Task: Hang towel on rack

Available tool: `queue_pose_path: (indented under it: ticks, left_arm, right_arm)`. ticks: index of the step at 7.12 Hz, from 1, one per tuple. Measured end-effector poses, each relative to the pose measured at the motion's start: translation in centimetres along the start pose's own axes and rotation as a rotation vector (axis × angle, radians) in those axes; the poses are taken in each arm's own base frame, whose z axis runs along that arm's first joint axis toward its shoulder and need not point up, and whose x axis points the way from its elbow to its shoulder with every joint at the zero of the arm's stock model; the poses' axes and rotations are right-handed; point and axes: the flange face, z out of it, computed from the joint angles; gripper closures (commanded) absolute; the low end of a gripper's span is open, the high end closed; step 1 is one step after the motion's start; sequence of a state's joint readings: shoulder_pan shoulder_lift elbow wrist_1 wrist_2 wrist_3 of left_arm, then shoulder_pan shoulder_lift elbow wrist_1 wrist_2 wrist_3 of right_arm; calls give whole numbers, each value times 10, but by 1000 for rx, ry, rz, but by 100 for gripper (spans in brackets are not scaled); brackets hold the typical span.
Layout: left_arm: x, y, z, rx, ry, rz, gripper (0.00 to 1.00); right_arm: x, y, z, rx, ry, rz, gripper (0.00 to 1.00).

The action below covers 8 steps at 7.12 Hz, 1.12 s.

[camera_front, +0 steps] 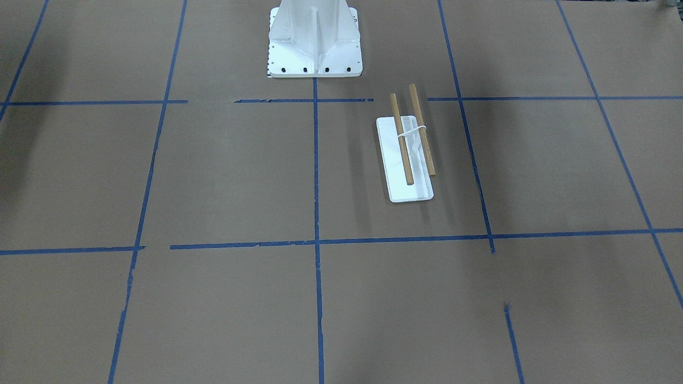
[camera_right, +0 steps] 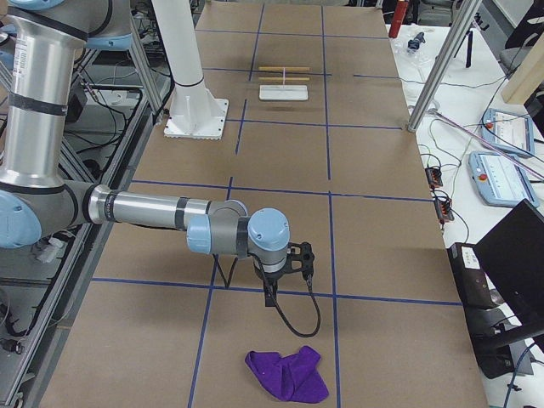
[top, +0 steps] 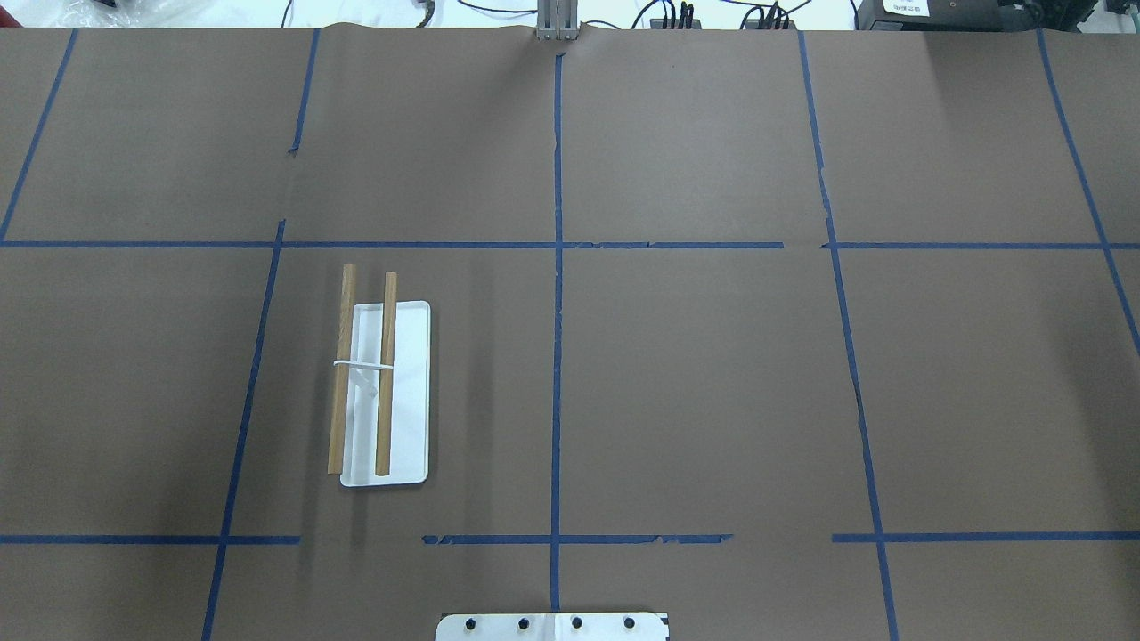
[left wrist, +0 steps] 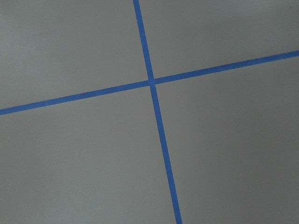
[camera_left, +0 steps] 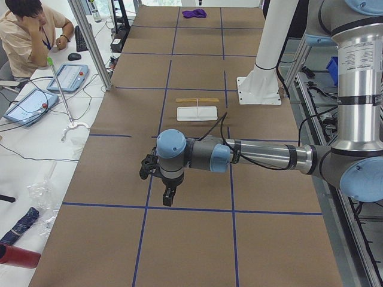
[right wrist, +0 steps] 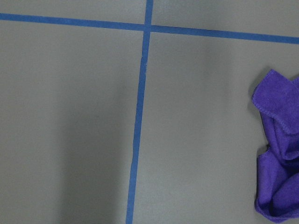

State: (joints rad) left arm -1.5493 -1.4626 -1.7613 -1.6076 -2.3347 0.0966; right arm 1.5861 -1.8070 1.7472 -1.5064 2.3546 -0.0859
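At the robot's left end of the brown paper-covered desk [top: 712, 401], the left pincer [camera_left: 169, 194] hangs over the blue tape grid. Only a side view shows it, so I cannot tell how wide it stands. Next comes the small rack [top: 411, 392], a flat white base with two wooden rods [top: 386, 374] borne level on a thin white upright. Further right, the right pincer [camera_right: 270, 293] hovers low, and its opening is likewise impossible to judge. The crumpled purple cloth towel [camera_right: 287, 374] lies near it at the desk's right end, well apart from the rack.

The likeliest trouble is that a grab at the bunched cloth takes a wad, which would drape lumpily or slide off a rod. The long carry across may also drag the towel, and the light-looking rack could tip if cloth snags a rod.

No true container shows; the rack's tray-like base holds only its upright.
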Motion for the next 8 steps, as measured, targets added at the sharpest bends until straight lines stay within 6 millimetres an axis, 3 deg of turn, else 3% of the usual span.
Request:
queue_pose_path:
  ticks: [4,6,8]
  left_arm:
    - [-1,0,1,-1,-7,6,0]
    - [15,-15,-13,41,-11,57,0]
    - [40,-48,-40,158,-20,165,0]
  right_arm:
    - [-8,-7,-6,18,-13,-15,0]
    - [-30,-29,-23,114,-19,-116,0]
    - [-49,-60,-43,224,-8,-219,0]
